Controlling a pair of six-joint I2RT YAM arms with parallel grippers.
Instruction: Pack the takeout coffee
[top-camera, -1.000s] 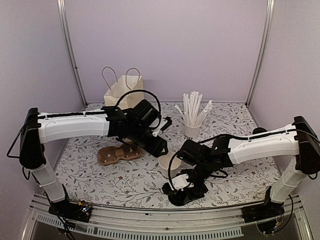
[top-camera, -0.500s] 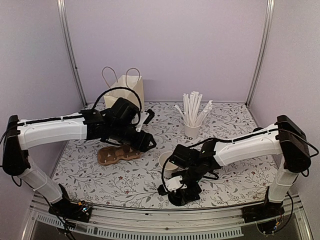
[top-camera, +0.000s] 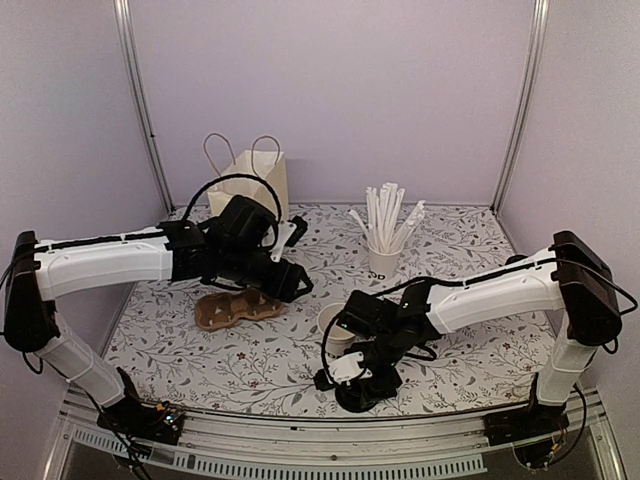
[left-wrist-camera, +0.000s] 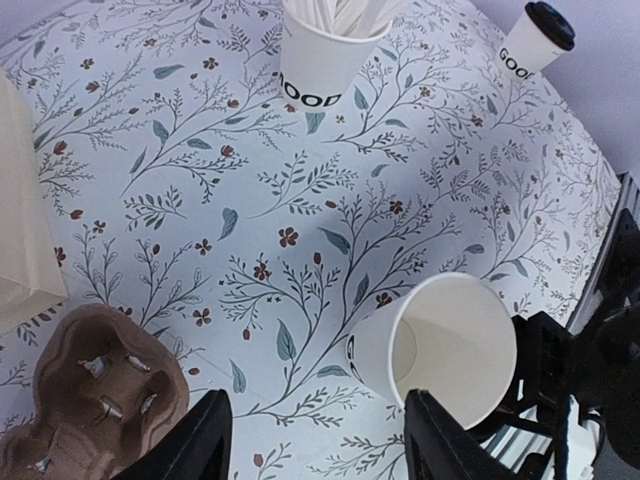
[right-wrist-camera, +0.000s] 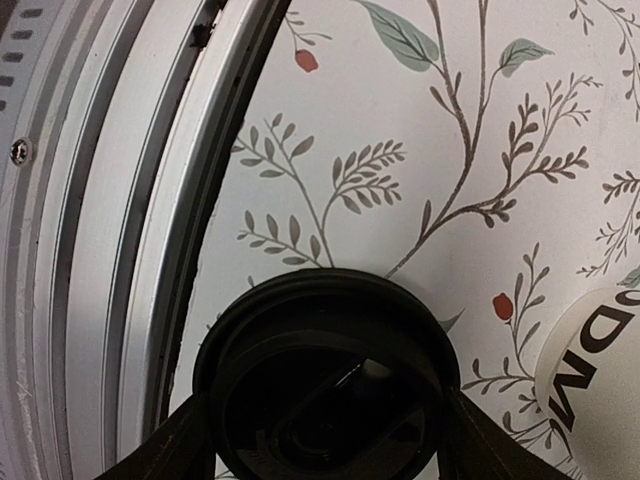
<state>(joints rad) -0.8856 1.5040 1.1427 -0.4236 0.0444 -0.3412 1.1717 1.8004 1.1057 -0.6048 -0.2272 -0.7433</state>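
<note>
Two end effectors, one unlidded cup, one loose lid.

1. Takeout coffee cup (left-wrist-camera: 440, 350): wide white paper cup, dark lettering low on its side, upright on the tabletop (left-wrist-camera: 300, 180) near the front centre, mouth open, white inside showing.
2. Black lid (right-wrist-camera: 325, 340): round plastic, lying flat on the tabletop at the near edge, just beside the metal rail (right-wrist-camera: 90, 200) and just in front of the cup, apart from it.
3. Right end effector (right-wrist-camera: 325, 430): lowered over the lid, fingers (right-wrist-camera: 175, 450) pressed in against its two sides.
4. Left end effector (left-wrist-camera: 318, 420): fingers spread, nothing between them, hanging above the tabletop between the cup and the carrier.
5. Brown pulp cup carrier (left-wrist-camera: 85, 395): flat on the tabletop, left of the cup.
6. Straw cup (left-wrist-camera: 320, 55): white, lettered, filled with white straws, farther back.
7. Smaller lidded cup (left-wrist-camera: 535, 40): white, black top, far right corner.
8. Paper bag (top-camera: 250, 180): cream, handled, upright at the back left.
</note>
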